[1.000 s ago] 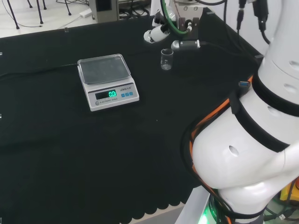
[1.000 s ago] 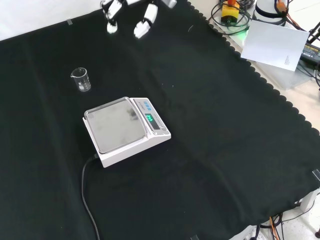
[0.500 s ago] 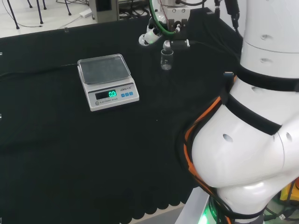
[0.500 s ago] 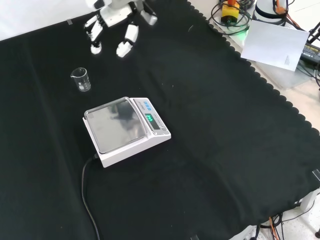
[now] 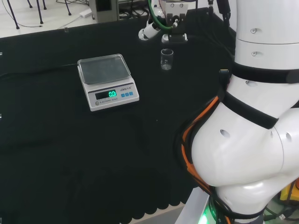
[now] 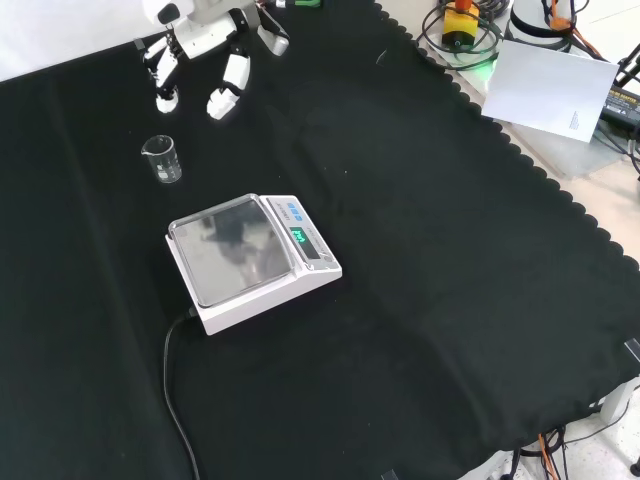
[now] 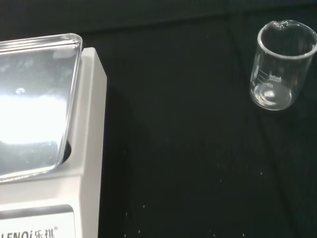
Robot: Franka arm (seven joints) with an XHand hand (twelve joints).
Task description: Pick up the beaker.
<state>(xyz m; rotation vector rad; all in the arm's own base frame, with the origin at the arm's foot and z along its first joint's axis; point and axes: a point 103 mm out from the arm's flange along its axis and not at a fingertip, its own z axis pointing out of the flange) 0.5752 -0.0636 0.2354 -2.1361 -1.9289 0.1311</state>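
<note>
Well, one small clear glass beaker (image 6: 162, 159) stands upright beside one white electronic scale (image 6: 252, 260), while the black-and-white hand (image 6: 200, 40) hovers above, fingers spread open.

Beaker (image 6: 162, 159) has bare cloth (image 6: 420, 280) all round; scale (image 6: 250, 260) nearby, apart.

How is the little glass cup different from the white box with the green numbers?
The small clear glass beaker is see-through, round and upright; the white scale is solid, boxy and flat. The beaker is far smaller. The scale has a cord; the beaker has none. Both sit on the black cloth, untouched.
</note>
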